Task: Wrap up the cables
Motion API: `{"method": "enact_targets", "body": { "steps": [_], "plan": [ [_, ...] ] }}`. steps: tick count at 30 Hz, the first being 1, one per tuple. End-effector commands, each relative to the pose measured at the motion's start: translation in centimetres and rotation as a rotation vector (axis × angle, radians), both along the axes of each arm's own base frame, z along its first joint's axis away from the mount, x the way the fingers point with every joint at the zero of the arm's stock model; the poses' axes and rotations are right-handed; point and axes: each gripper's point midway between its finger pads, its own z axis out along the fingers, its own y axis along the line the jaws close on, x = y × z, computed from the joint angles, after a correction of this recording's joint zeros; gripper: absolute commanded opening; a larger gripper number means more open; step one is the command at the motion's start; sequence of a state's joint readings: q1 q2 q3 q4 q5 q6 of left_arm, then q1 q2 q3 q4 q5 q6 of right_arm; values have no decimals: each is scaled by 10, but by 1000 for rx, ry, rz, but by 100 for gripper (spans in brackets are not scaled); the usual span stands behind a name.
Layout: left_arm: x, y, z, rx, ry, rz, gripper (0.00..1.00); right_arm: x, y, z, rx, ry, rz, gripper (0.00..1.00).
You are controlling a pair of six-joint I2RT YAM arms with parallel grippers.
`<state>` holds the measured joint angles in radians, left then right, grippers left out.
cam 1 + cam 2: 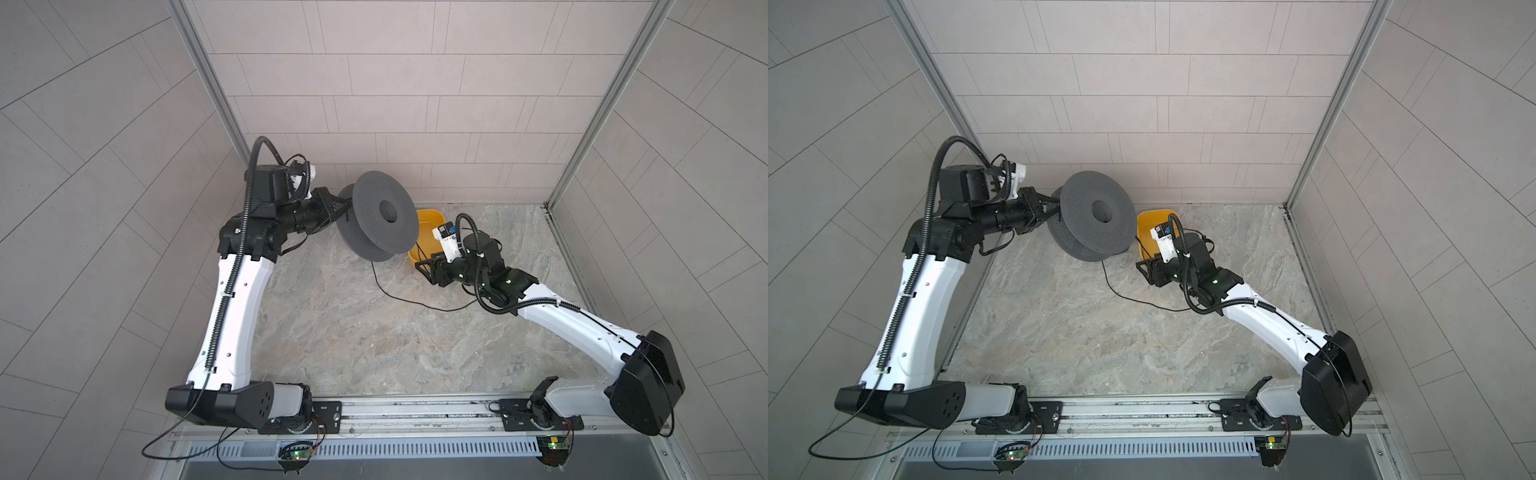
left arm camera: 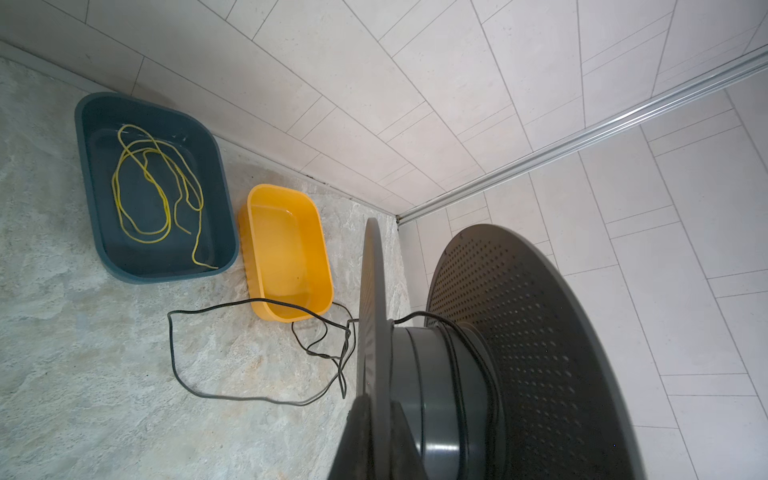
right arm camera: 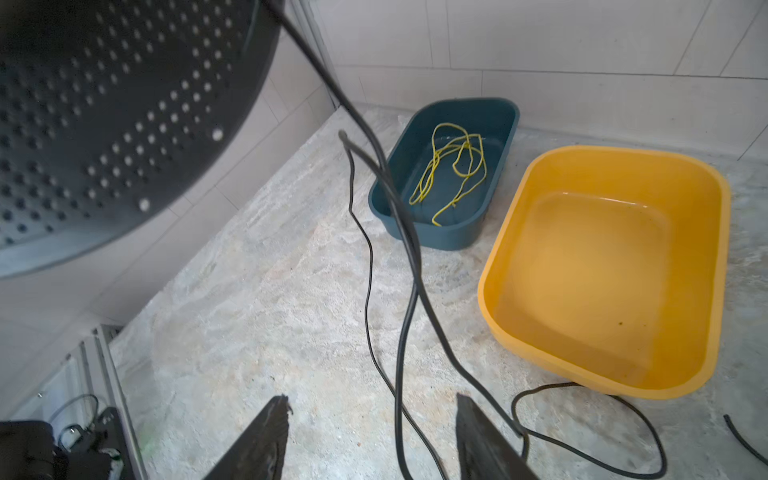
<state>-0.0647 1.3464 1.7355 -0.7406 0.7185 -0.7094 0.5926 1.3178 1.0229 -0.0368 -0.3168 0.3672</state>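
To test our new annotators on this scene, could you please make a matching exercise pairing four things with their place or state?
Things: 1 spool; 2 yellow-green cord; 3 yellow tub; 4 black cable.
States: A empty; B partly wound on the spool, the rest loose on the table; C clamped at its flange by the left tool; D lying in the teal tub.
Pairs: 1-C, 2-D, 3-A, 4-B.

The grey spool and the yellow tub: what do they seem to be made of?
Grey spool: probably moulded plastic, matt; its evenly perforated flanges look dull. Yellow tub: likely plastic, smooth and slightly glossy; rounded corners, soft highlights on its floor.
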Motion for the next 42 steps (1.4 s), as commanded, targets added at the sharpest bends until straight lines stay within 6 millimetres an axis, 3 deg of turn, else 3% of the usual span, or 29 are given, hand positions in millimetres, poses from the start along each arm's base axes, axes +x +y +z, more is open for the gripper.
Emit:
{"method": "enact_targets", "body": {
  "steps": [1, 8, 16, 27, 37, 42],
  "plan": [
    [-9, -1, 46, -115, -138, 15, 0, -5, 4, 26, 181, -12, -43, 60],
    [-5, 8, 49, -164, -135, 97, 0, -25, 16, 34, 194, -241, -174, 62],
    [-3, 13, 42, -155, -113, 134, 0, -11, 52, 22, 292, -348, -169, 63],
    [-7, 14, 42, -133, -107, 138, 0, 30, 117, 5, 324, -480, -231, 64],
    [-9, 13, 45, -152, -107, 135, 0, 78, 139, -26, 295, -443, -313, 64],
    [-12, 13, 48, -156, -110, 133, 0, 95, 138, -35, 271, -446, -354, 61]
  ]
}}
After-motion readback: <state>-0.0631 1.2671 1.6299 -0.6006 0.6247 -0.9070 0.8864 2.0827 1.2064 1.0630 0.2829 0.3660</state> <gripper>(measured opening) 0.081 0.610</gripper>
